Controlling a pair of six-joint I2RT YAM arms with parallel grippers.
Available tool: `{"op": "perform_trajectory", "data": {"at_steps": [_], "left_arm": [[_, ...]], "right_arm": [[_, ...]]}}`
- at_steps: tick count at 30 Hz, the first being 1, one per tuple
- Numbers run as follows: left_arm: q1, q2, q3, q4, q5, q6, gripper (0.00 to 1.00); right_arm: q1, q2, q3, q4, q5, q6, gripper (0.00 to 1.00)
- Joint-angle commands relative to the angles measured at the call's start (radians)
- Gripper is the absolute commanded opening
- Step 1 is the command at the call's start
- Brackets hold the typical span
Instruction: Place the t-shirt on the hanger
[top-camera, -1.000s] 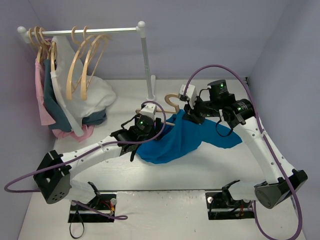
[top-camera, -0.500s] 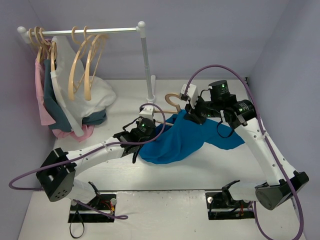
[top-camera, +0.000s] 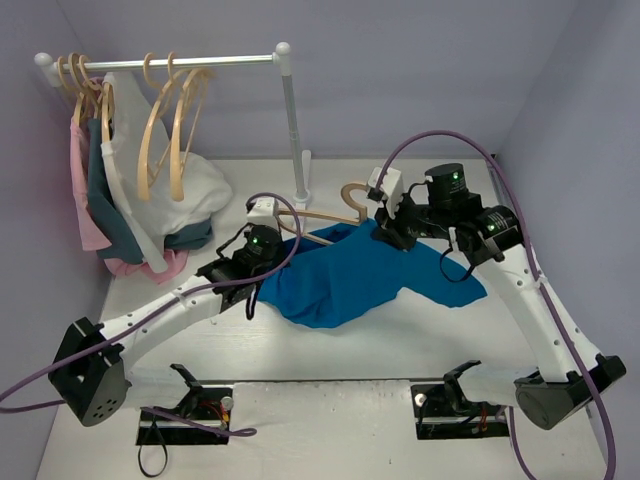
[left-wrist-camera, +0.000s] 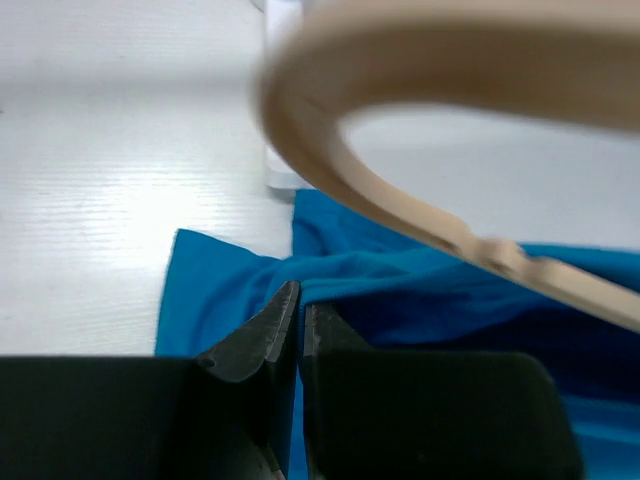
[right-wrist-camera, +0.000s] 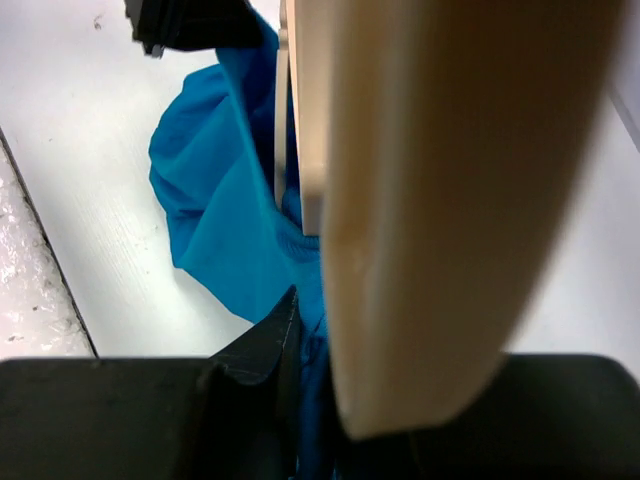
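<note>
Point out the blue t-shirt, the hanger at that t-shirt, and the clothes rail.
the t-shirt (top-camera: 345, 285): top external view, middle of the spread blue cloth.
the hanger (left-wrist-camera: 450, 50): left wrist view, broad curved wood at the top.
the clothes rail (top-camera: 235, 60): top external view, horizontal bar.

Plain bright-blue t-shirt (top-camera: 345, 285), unmarked. Pale tan wood hanger (top-camera: 322, 216). White surface (top-camera: 450, 340), faintly grained. Black left gripper (top-camera: 280, 250) and right gripper (top-camera: 388, 235) on white arms (top-camera: 545, 320); purple cables (top-camera: 440, 140). White garment (top-camera: 200, 190), dark teal garment (top-camera: 100, 190), pink garment (top-camera: 85, 225).
</note>
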Motion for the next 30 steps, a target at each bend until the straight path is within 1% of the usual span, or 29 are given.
{"op": "perform_trajectory", "data": {"at_steps": [1,4,6,9,14,18,20,23,26,27,30], "left_arm": [[0.089,-0.042,-0.001,0.024,0.025,0.038,0.00],[0.158,-0.047,0.021,0.015,0.066,0.078,0.00],[0.184,-0.047,0.039,0.007,0.076,0.091,0.00],[0.225,-0.037,0.094,-0.004,0.094,0.150,0.00],[0.257,-0.009,0.200,-0.052,0.093,0.225,0.00],[0.257,0.001,0.319,-0.141,0.123,0.254,0.00],[0.249,-0.005,0.367,-0.181,0.157,0.244,0.00],[0.197,-0.023,0.421,-0.230,0.163,0.228,0.00],[0.141,-0.025,0.461,-0.257,0.131,0.223,0.00],[0.097,-0.024,0.493,-0.272,0.100,0.226,0.00],[0.030,0.005,0.592,-0.333,0.067,0.221,0.00]], "right_arm": [[-0.007,-0.083,-0.008,0.063,0.035,0.029,0.00],[-0.007,-0.116,-0.032,0.062,0.034,0.042,0.00],[-0.007,-0.129,-0.043,0.062,0.027,0.049,0.00],[-0.007,-0.143,-0.072,0.060,0.022,0.059,0.00],[-0.007,-0.144,-0.094,0.060,0.020,0.065,0.00],[-0.007,-0.122,-0.080,0.064,0.027,0.065,0.00],[-0.005,-0.097,-0.056,0.068,0.024,0.066,0.00],[-0.004,-0.064,-0.019,0.077,0.010,0.068,0.00],[-0.004,-0.025,0.025,0.099,0.012,0.074,0.00],[-0.004,-0.002,0.053,0.111,0.012,0.081,0.00],[-0.004,0.035,0.102,0.152,0.000,0.093,0.00]]}}
